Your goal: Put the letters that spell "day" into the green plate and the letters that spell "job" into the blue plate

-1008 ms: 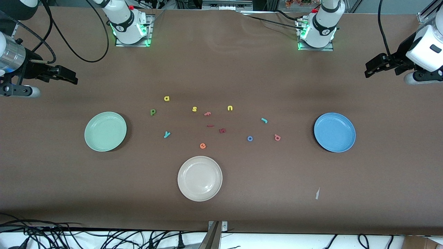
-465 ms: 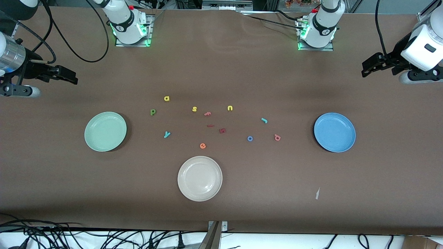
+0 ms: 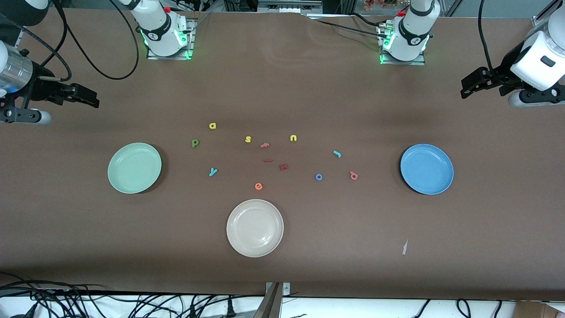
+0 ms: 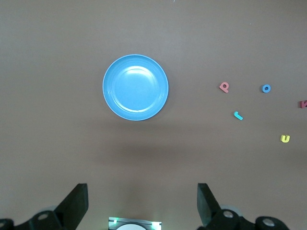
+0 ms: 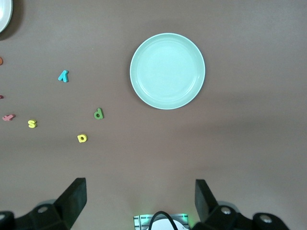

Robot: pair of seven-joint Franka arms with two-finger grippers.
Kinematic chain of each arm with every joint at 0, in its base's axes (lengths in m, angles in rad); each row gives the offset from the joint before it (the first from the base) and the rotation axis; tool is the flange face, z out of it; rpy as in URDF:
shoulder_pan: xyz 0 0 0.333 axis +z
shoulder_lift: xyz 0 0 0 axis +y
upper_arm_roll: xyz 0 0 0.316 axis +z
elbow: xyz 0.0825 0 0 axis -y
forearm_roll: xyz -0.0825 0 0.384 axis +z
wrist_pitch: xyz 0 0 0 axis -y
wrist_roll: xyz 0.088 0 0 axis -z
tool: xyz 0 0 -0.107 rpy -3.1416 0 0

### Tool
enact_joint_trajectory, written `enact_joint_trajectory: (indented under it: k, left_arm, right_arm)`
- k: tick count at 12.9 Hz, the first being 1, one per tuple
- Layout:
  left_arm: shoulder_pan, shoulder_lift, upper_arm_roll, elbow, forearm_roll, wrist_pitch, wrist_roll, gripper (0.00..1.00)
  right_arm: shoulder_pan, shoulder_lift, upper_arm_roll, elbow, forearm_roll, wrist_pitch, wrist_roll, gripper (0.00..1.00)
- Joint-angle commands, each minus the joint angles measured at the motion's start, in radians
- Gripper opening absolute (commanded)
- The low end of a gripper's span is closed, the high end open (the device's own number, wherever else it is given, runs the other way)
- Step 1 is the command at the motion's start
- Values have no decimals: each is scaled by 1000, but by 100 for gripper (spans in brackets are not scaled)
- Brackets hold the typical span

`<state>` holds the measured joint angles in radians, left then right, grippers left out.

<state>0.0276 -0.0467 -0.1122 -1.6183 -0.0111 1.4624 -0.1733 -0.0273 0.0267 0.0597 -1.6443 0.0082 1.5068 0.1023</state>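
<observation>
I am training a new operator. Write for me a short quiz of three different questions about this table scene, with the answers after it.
1. True or false: the green plate already holds a letter.
2. Which letter lies closest to the blue plate? A) blue "o" B) pink "b" C) yellow "u"
3. Fill in: the left gripper and right gripper both hold ____.

Key
1. False; both colored plates are empty.
2. B
3. Nothing; both are open, each up over its own end of the table.
</observation>
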Motion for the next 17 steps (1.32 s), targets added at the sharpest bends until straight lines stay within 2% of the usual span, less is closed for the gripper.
enact_joint_trajectory:
  k: [1,3,12,17]
  left_arm:
    - [2,8,-30,32,-13,-25,3,100]
    - [2,11,-50,47,-12,-25,0,100]
    - [14,11,-49,48,-26,-20,5,100]
    - [0,8,-18,38,-26,-17,3,100]
  right_arm:
    - [-8,-4,3,3,15,-7,-7,100]
    - [-8,-4,3,3,15,-7,-9,100]
    - [-8,-4,3,3,15,-8,-10,100]
    - [-8,-4,2,3,15,-8,-10,100]
